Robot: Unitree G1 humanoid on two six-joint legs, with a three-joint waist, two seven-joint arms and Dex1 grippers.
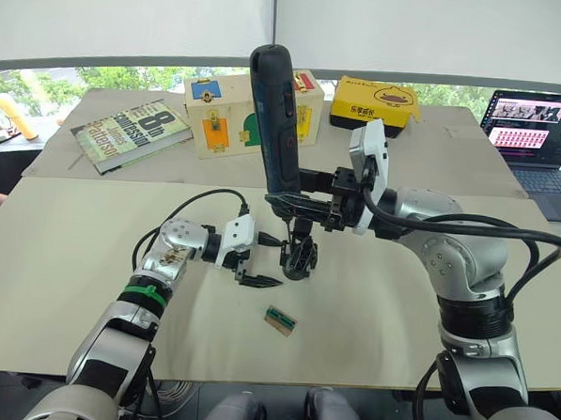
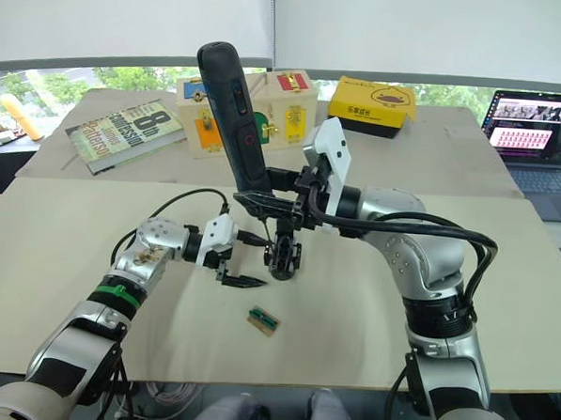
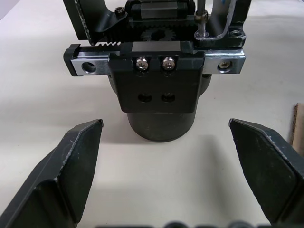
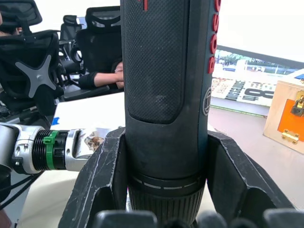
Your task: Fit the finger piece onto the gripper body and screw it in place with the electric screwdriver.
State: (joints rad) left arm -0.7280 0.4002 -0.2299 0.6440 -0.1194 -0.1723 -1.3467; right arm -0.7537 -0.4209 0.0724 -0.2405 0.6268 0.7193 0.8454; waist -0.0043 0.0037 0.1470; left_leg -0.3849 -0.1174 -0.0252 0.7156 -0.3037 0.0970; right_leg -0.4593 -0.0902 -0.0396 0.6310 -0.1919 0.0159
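The gripper body [image 1: 299, 257] stands upright on the table's middle. In the left wrist view it shows a toothed rail and a black block [image 3: 156, 88] carrying two silver screws above two empty holes; whether that block is the finger piece I cannot tell. My left gripper [image 1: 262, 261] is open just left of the body, its fingers [image 3: 76, 161] a little short of it on either side. My right gripper [image 1: 298, 207] is shut on the electric screwdriver [image 1: 274, 116], held upright above the body. Its thin bit [image 3: 201, 21] comes down onto the body's top.
A small green block [image 1: 279, 320] lies near the table's front. At the back are a book [image 1: 129, 132], a wooden latch box [image 1: 231, 113], a yellow box [image 1: 374, 102] and an open laptop [image 1: 534, 139]. Chairs and a seated person's arm [image 4: 102, 78] are off to my left.
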